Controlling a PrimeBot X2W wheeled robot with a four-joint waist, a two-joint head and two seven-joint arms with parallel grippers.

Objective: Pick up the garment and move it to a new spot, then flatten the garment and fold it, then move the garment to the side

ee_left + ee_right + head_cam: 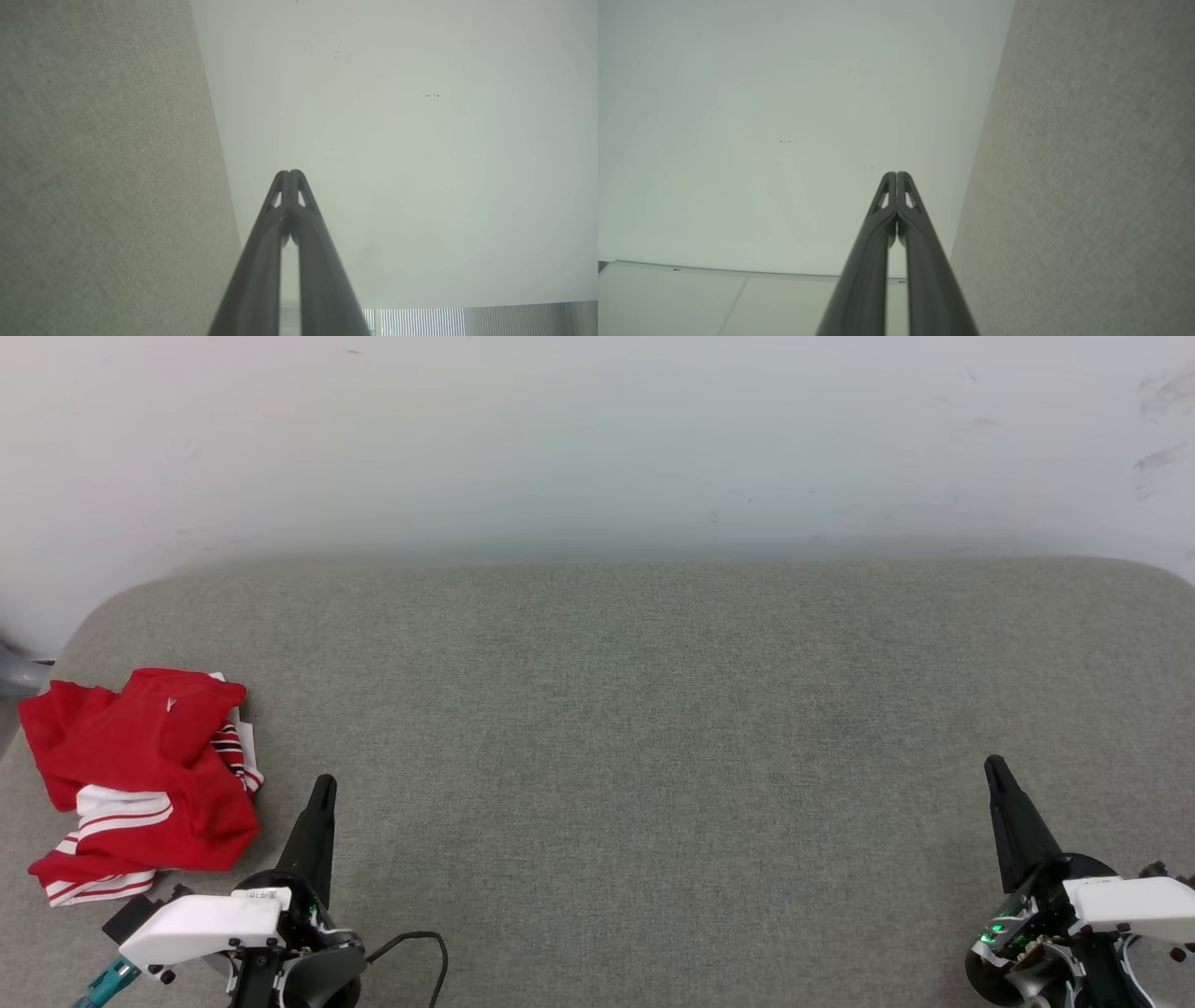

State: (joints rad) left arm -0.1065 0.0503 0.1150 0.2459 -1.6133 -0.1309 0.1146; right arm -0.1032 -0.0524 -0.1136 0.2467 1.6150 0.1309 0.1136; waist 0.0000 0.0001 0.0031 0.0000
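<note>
The garment lies bunched up at the left of the frame on the grey surface. The left claw and right claw are pinched tight, holding nothing. No step looks done yet.

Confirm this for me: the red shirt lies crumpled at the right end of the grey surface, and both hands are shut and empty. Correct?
One thing is wrong: the red shirt lies crumpled at the left end of the grey surface, near the left hand, as the head view shows. The rest stands: the left hand and the right hand are shut and empty.
</note>
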